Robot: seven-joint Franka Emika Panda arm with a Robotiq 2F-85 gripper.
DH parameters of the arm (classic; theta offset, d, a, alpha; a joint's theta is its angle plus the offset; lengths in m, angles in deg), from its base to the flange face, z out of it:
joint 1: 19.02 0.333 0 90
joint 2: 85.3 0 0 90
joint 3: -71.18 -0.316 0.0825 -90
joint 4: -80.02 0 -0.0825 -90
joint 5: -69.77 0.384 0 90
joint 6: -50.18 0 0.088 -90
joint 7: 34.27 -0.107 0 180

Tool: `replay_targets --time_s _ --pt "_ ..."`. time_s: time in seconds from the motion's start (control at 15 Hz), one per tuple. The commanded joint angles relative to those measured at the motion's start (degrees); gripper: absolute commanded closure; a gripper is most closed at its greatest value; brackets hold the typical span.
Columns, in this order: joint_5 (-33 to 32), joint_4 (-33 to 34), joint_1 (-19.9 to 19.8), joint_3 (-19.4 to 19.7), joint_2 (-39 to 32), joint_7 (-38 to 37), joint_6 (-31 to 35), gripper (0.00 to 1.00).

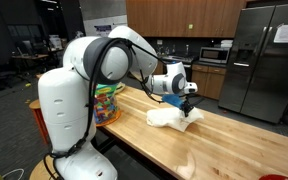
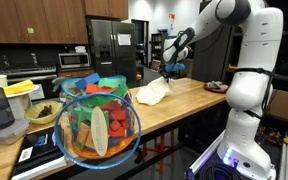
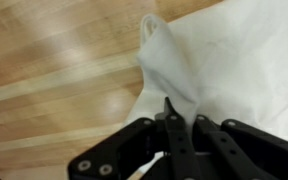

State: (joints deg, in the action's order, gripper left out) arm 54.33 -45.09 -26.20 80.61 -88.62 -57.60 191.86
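Room: kitchen-lab with dark wood cabinets; one steel fridge (image 1: 264, 60) and one microwave (image 1: 216, 55) at the back.
Surface: one long wooden counter (image 1: 239, 142), pale planks in the wrist view.
Cloths: one white cloth (image 1: 169, 118), rumpled, lying on the counter directly under the wrist; seen in both exterior views.
Baskets: one basket (image 2: 136, 118) of coloured pieces at the counter's end, well apart from the cloth.
Arms: one, white, standing at the counter's edge; the forearm reaches out over the wood and the wrist is turned down.
Gripper (image 3: 169, 105): one, raised above the counter.
Fingers: drawn together to a point, a raised fold of the cloth pinched between them, its ridge running away from the tips.
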Motion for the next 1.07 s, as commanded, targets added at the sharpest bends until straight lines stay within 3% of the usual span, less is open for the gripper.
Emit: replay_targets --time_s 0.0,0.53,1.0 --pt "2.34 -0.43 -3.11 2.69 0.88 2.78 0.54 0.99" --pt "6.61 5.06 -6.4 5.72 -2.43 4.3 -2.03 0.99" --pt "7.29 9.25 -2.04 2.01 -2.09 2.34 -4.45 0.99"
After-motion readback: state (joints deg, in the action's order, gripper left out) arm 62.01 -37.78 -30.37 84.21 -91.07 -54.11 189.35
